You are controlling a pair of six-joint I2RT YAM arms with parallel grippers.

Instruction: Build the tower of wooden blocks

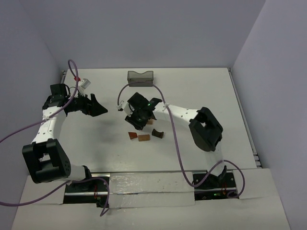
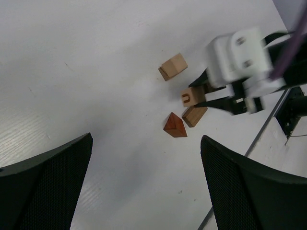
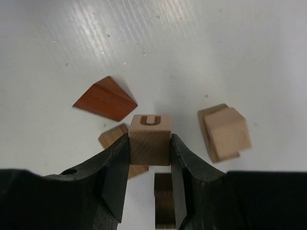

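I have the right gripper [image 3: 150, 160] clamped on the U cube [image 3: 150, 138], one finger flat on each side, with the letter facing up. I hold it by two smooth sides so it sits straight and cannot twist when I set it down. It is off the table [image 1: 201, 86], not resting on it.

Only a low stack stands yet. The other blocks lie loose in the middle of the table, nearer to me than the bin [image 1: 140, 76] at the far edge. In the top view the red-brown wedge [image 1: 131, 136] is on the left, the tan bar [image 1: 143, 138] is just beside it, and the dark arch [image 1: 158, 133] is on the right. All three lie just near of the right gripper. From the right wrist, the arch shows under the gripped cube, between the fingers. The plain cube [image 3: 224, 130] sits close by, on a flat tan block.

The left gripper [image 1: 99, 109] hangs to the left, well apart from the blocks, with its jaws wide and nothing in them. I think that is a good spot: it is out of the way, and its camera sees the whole pile.

I judge this an early step: put the cube on the low stack. The blocks are tiny and close together, so the fat fingers could bump the wedge or the bar when I move.
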